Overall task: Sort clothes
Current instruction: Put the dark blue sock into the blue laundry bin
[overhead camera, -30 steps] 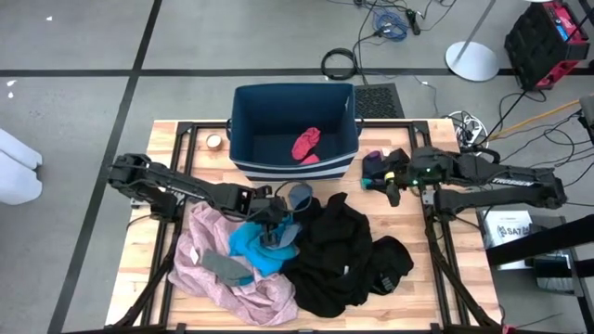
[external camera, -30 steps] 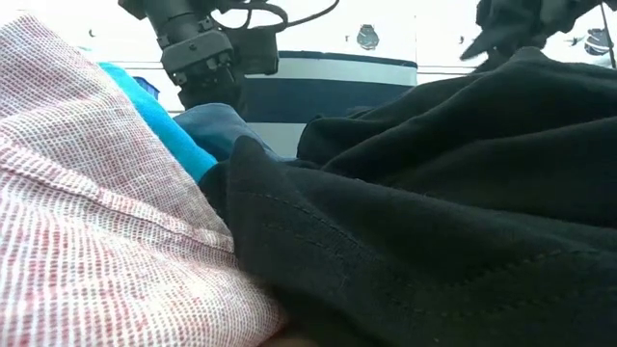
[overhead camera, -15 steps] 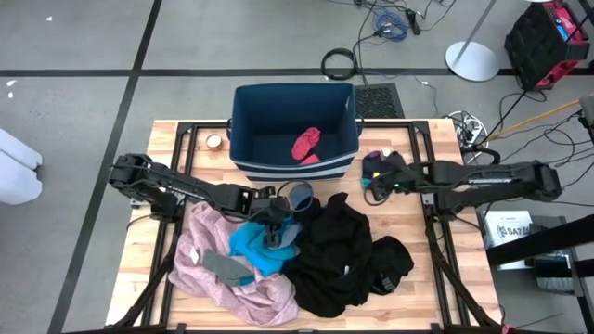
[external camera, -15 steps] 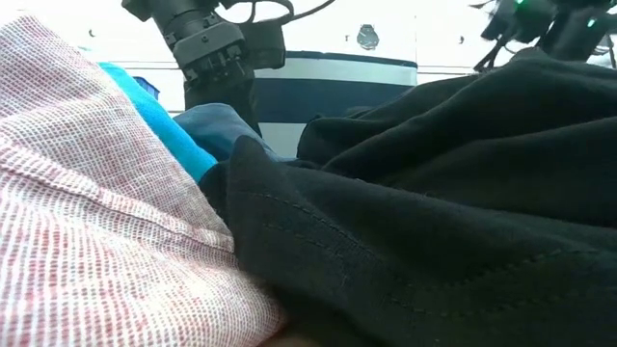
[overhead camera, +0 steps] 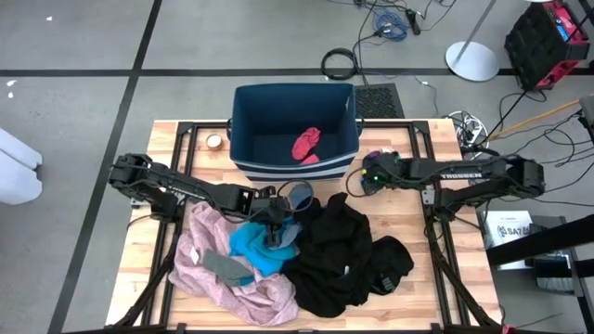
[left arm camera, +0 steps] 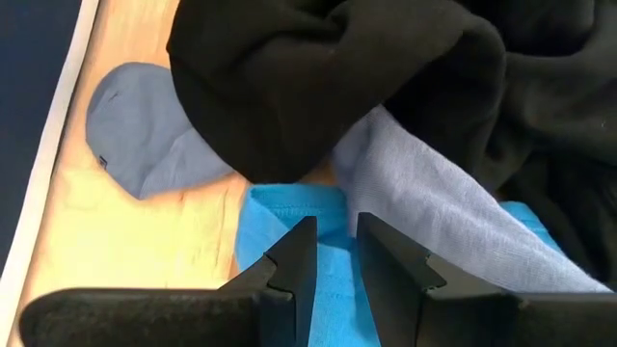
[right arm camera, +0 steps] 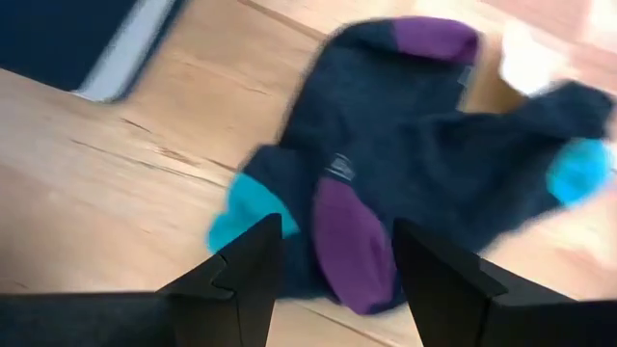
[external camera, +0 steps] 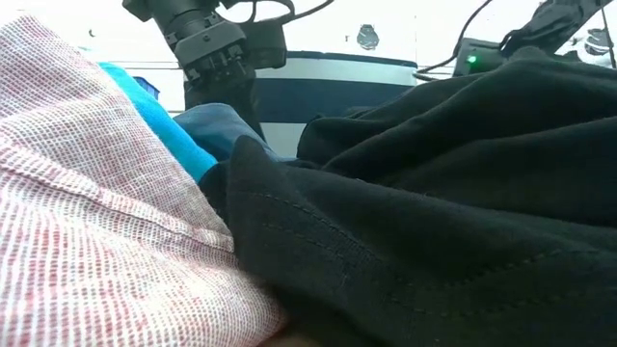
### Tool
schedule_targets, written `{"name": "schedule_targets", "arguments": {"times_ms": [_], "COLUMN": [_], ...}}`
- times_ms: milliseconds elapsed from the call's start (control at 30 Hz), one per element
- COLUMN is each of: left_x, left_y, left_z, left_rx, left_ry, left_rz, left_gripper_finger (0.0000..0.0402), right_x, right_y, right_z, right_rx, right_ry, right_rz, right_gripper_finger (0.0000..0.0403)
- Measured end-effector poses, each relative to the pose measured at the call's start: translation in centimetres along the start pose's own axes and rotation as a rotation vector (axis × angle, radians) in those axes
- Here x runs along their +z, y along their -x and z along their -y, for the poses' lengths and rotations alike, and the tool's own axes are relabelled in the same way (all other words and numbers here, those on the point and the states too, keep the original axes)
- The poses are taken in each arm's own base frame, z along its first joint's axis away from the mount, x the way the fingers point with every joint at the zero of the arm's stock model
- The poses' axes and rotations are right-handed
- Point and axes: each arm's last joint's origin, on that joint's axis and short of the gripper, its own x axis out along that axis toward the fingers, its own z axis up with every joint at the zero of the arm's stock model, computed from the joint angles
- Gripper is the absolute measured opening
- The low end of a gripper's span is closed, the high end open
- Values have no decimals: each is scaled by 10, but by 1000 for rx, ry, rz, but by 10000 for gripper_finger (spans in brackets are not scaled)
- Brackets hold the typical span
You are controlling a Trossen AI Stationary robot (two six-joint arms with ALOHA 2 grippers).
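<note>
Clothes lie heaped on the table's near half: you see a pale pink garment (overhead camera: 223,274), a black garment (overhead camera: 339,250) and a teal piece (left arm camera: 318,260) between them. Note the left gripper (left arm camera: 333,253) low over the teal piece, fingers narrowly apart, nothing pinched. Farther back, the right gripper (right arm camera: 333,253) stands spread over 2 dark socks (right arm camera: 405,145) beside the blue bin (overhead camera: 295,130).

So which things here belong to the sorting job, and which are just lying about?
Job:
pink garment
teal piece
black garments
grey-blue piece
dark socks
pinkish-red piece in the bin

Lying about:
tape roll
floor cables
</note>
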Motion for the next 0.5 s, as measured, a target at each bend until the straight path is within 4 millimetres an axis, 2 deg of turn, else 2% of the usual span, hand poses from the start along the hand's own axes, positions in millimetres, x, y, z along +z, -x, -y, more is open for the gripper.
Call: {"name": "schedule_targets", "arguments": {"times_ms": [300, 400, 500], "left_x": [0, 0, 0], "left_y": [0, 0, 0], "left_z": [0, 0, 0], "left_rx": [0, 0, 0], "left_ry": [0, 0, 0], "left_rz": [0, 0, 0], "left_gripper_finger": [87, 87, 87], "right_x": [6, 7, 7], "right_y": [-19, -23, -25], "right_z": [4, 5, 6], "right_rx": [-48, -61, -58], "right_ry": [8, 19, 48], "right_rz": [-65, -79, -90], "right_gripper_finger": [173, 149, 103]}}
